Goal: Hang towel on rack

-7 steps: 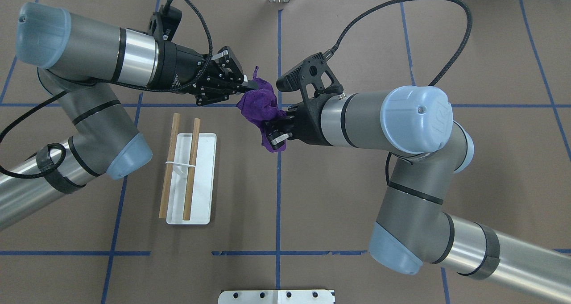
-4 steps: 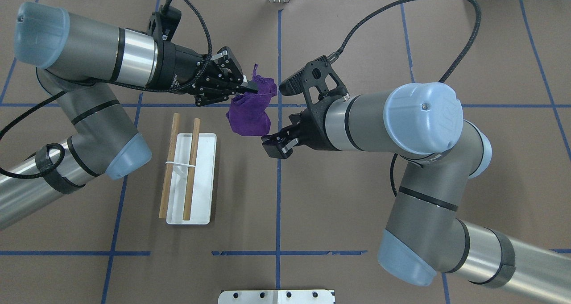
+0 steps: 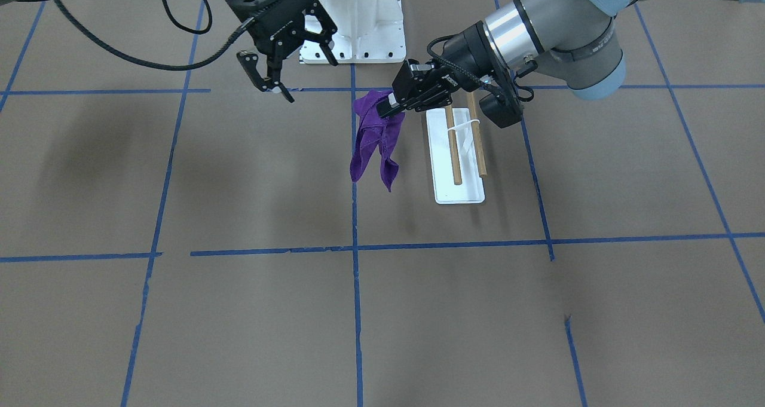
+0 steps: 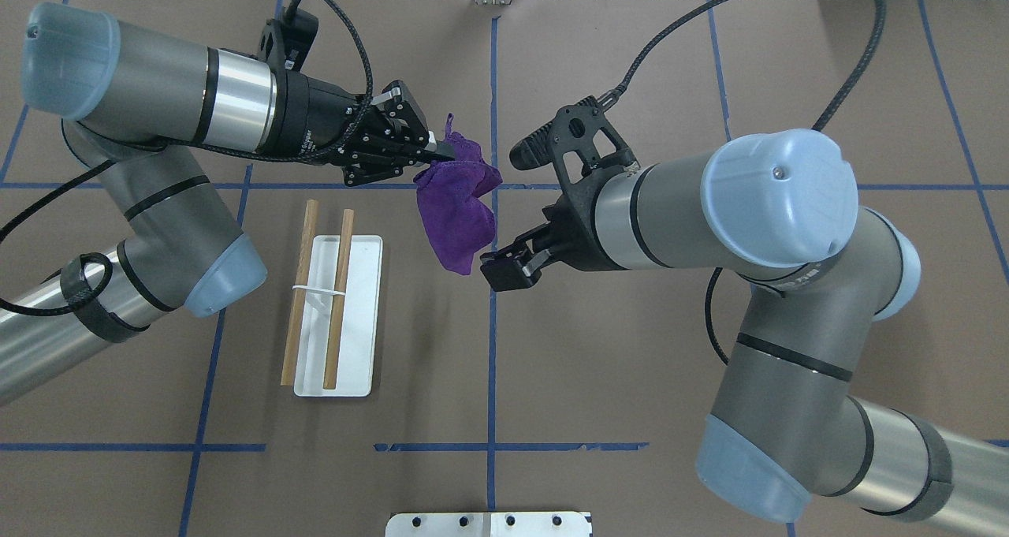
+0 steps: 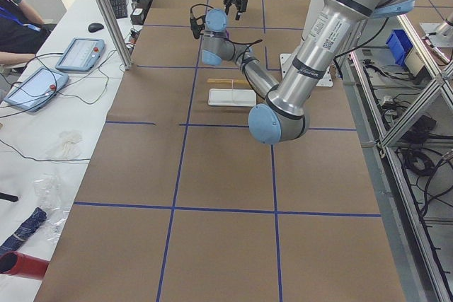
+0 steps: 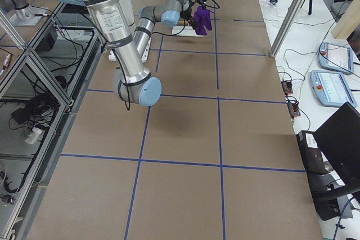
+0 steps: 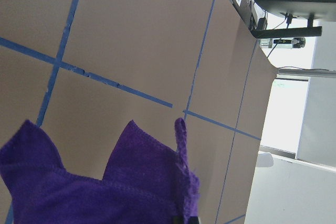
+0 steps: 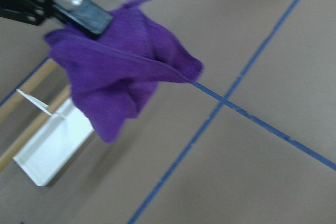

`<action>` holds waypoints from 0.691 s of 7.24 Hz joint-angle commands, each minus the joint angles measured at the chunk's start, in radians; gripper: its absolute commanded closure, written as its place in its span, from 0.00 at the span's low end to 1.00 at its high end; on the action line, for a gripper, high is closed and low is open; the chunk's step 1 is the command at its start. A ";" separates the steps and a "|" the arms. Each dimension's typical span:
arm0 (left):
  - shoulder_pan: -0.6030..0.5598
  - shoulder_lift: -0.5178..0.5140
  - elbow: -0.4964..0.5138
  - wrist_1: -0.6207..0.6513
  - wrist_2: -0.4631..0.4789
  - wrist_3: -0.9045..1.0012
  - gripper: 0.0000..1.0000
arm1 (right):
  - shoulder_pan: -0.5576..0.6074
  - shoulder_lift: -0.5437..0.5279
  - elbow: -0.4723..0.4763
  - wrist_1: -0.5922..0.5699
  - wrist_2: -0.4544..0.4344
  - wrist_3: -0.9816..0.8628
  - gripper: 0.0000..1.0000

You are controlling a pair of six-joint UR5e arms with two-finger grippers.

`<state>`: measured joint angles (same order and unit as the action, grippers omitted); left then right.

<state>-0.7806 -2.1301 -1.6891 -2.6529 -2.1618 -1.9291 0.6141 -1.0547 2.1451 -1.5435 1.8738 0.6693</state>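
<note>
The purple towel point(image 4: 457, 214) hangs in the air from one corner, pinched in my left gripper point(image 4: 436, 153), which is shut on it. In the front-facing view it droops below the left gripper point(image 3: 391, 105) as a long fold point(image 3: 372, 141). The rack point(image 4: 359, 316) stands on the table just left of the towel, with a white base and two brown dowels point(image 4: 299, 292); it also shows in the front-facing view point(image 3: 457, 189). My right gripper point(image 4: 504, 269) is open and empty, just right of the towel's lower edge and apart from it. The right wrist view shows the towel point(image 8: 121, 72) and the rack point(image 8: 50, 145) behind it.
A large white bolted pedestal point(image 3: 358, 24) stands at the robot's side of the table, its plate at the bottom of the overhead view point(image 4: 489, 523). Blue tape lines point(image 4: 493, 363) cross the brown table. Tablets and cables lie past the table's far edge point(image 6: 337, 54).
My right gripper has let go of the towel, opened and drawn back to the right. The towel has dropped loose and now hangs from my left gripper alone.
</note>
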 commanded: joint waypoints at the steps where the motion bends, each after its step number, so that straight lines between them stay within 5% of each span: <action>1: -0.005 0.079 -0.078 0.005 0.138 -0.005 1.00 | 0.171 -0.010 0.045 -0.287 0.095 -0.011 0.00; 2: -0.003 0.122 -0.131 0.033 0.193 -0.008 1.00 | 0.234 -0.014 0.042 -0.378 0.114 -0.011 0.00; 5: 0.001 0.125 -0.429 0.541 0.243 0.060 1.00 | 0.325 -0.039 0.036 -0.472 0.114 -0.013 0.00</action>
<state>-0.7816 -2.0081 -2.0007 -2.3155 -1.9307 -1.9158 0.9126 -1.0810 2.1843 -1.9945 1.9865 0.6578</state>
